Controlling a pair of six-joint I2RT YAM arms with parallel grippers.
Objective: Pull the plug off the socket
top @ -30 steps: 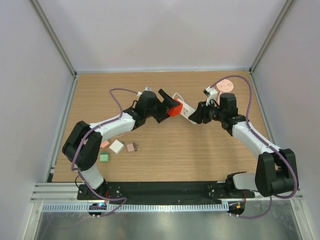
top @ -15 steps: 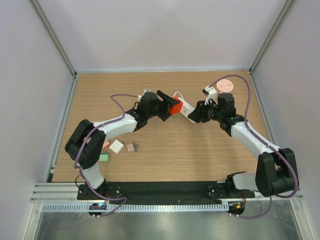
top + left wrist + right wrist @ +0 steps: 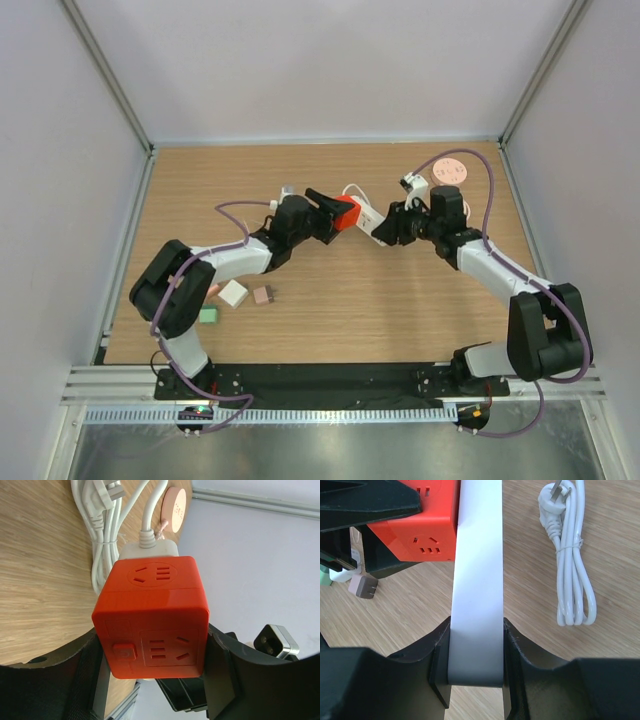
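Task thing: cube (image 3: 150, 620), orange-red and glossy with rounded edges. Two of its faces show outlet slots, and the face toward the left wrist camera also has a square button at one lower corner. It sits against the side of a long white strip (image 3: 477, 555), and a white cord (image 3: 146, 525) comes out of the strip's end just beyond the cube.

Left claw (image 3: 155, 645): one finger on each side of the cube, pads against its left and right faces, pinching it. The cube is right between the fingers and fills the gap.

Right claw (image 3: 476, 630): pressed onto the strip, which runs straight out ahead from between the fingers. The cube is at the far end of the strip, on the claw's left. The two claws face each other over mid table (image 3: 400, 300), with cube and strip bridging them.

Counts:
- One cube.
- One strip.
- One tied white cable coil (image 3: 572, 565) with a plug on its end, lying flat ahead and to the right of the right claw.
- One pink disc (image 3: 451, 170), beyond the right wrist.
- Four small blocks (image 3: 233, 293): white, brownish, green and salmon. They are grouped well behind the left claw, beside its arm, and the salmon one is partly hidden.
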